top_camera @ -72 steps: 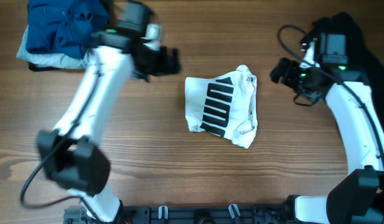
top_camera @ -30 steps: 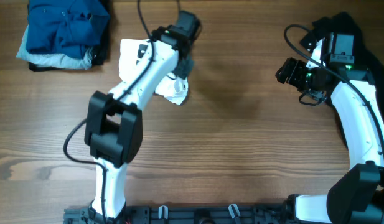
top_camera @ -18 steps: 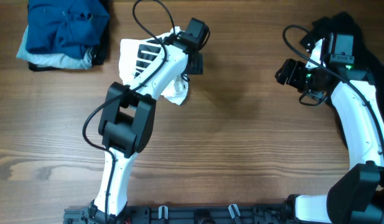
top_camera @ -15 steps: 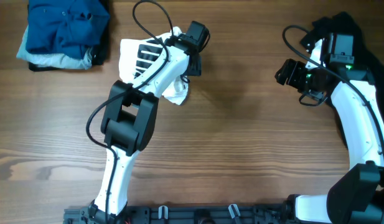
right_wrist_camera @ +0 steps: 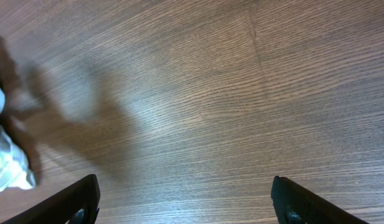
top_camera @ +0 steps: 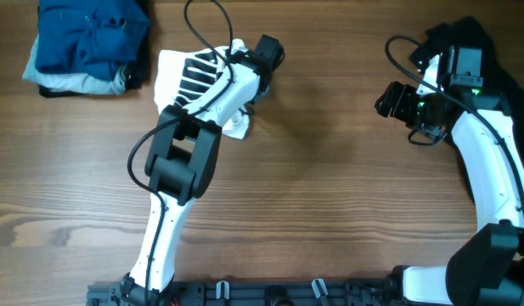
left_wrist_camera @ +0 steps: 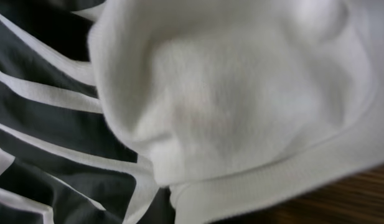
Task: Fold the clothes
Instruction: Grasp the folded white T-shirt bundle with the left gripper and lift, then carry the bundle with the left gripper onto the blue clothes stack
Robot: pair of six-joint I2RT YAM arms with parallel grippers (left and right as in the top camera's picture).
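Observation:
The white top with black bars (top_camera: 187, 78) lies bunched at the back left of the table, next to the folded pile. My left gripper (top_camera: 255, 83) sits at the top's right edge. The left wrist view is filled by a white fabric fold (left_wrist_camera: 241, 106) and black bars (left_wrist_camera: 48, 137). The fingers do not show there; the jaws are shut, and whether they pinch cloth is hidden. My right gripper (right_wrist_camera: 195, 208) hangs open over bare wood at the far right (top_camera: 389, 98). A black garment (top_camera: 498, 64) lies behind the right arm.
A folded pile of blue clothes (top_camera: 92, 34) over a pale grey piece (top_camera: 75, 83) sits in the back left corner. A white bit of the top (right_wrist_camera: 8, 165) shows at the left edge of the right wrist view. The left arm's elbow (top_camera: 177, 161) hangs over the table.
The left arm has carried the white top from the middle of the table to the back left. Its jaws have shut within the last second. The right arm has stayed still.

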